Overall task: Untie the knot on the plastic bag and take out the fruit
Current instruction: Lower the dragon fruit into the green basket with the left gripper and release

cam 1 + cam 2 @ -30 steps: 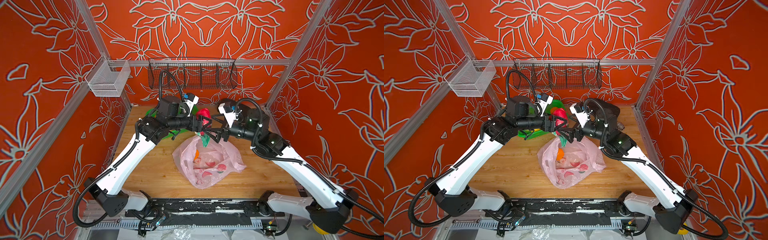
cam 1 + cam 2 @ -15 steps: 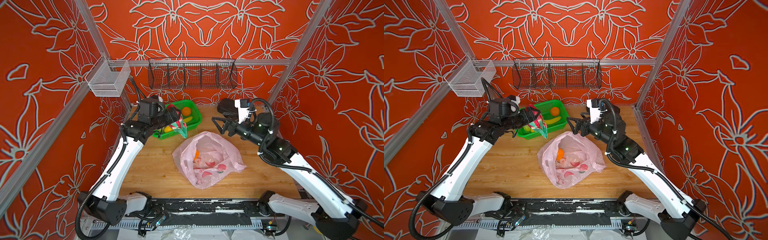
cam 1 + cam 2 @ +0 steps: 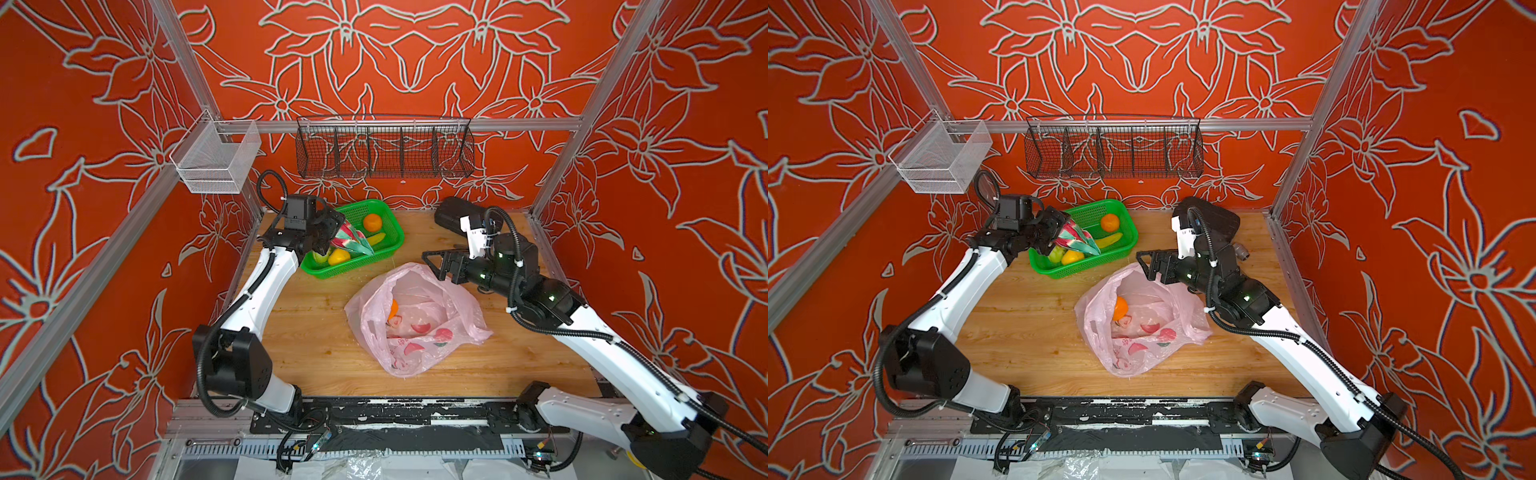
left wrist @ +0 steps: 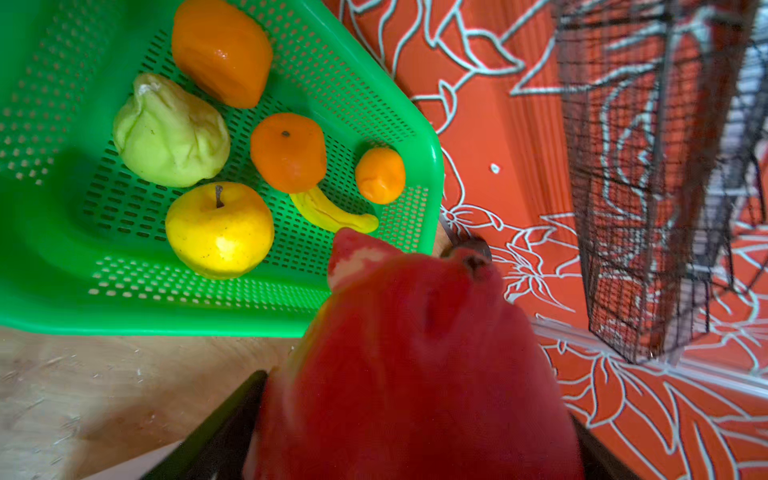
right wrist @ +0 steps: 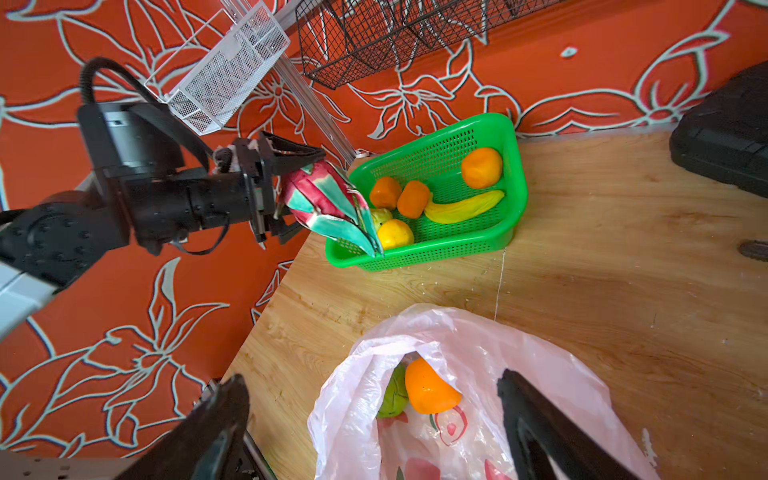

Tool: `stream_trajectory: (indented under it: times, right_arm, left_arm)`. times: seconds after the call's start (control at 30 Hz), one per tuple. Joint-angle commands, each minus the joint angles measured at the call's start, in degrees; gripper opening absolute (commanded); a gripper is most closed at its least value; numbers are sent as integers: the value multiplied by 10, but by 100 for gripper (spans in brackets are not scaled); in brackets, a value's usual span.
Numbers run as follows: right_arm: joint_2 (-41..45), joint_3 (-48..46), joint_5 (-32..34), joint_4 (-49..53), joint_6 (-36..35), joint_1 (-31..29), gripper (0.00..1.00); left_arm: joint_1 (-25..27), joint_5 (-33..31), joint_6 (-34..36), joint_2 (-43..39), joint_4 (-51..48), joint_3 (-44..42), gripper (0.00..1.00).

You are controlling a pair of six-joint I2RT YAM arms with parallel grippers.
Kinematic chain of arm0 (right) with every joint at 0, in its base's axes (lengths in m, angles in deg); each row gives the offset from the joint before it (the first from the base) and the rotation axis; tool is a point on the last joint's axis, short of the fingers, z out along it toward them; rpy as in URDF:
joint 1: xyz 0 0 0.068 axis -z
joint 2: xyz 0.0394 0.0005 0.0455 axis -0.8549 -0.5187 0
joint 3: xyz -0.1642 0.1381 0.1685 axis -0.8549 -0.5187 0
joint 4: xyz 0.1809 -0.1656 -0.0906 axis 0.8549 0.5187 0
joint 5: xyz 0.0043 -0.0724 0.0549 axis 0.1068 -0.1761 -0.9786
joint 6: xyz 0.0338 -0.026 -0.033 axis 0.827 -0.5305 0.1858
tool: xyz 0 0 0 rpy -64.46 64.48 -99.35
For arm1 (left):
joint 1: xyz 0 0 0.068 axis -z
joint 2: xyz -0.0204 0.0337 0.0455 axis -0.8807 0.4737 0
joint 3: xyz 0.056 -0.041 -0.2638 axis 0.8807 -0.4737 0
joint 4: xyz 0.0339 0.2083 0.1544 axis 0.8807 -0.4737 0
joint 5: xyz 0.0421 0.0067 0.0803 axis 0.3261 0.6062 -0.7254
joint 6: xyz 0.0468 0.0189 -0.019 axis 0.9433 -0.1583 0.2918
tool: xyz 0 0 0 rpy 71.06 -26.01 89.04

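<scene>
Your left hand (image 3: 328, 235) pinches the dragon fruit (image 3: 351, 242) at the edge of the basket (image 3: 357, 262), probably to drop it in. Your right hand (image 3: 434, 266) hangs spread over the open bag (image 3: 419, 332), orange (image 3: 392, 309) next I'd guess.

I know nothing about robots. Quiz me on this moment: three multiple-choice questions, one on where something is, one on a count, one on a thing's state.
1. The mouth of the pink bag is: A knotted shut; B open; C taped over.
2. The dragon fruit is: A held in the left gripper by the green basket; B lying inside the basket; C inside the bag.
3. How many orange-coloured fruits lie in the basket? A one; B six; C three.

Answers: 1 B, an orange and a green fruit show through the gaping mouth. 2 A, the gripper grips it in the right wrist view. 3 C, the left wrist view shows three.
</scene>
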Motion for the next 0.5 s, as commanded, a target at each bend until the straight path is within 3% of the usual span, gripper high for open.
stream_trajectory:
  times: [0.0,0.13,0.47]
  right_arm:
    - [7,-2,23,5,3,1,96]
    - [-2,12,30,24,-7,1,96]
    - [-14,34,48,45,-28,2,97]
  left_arm:
    - [-11,26,-60,54,55,41,35]
    - [-18,70,-90,139,58,100,35]
    - [-23,87,-123,296,68,239,35]
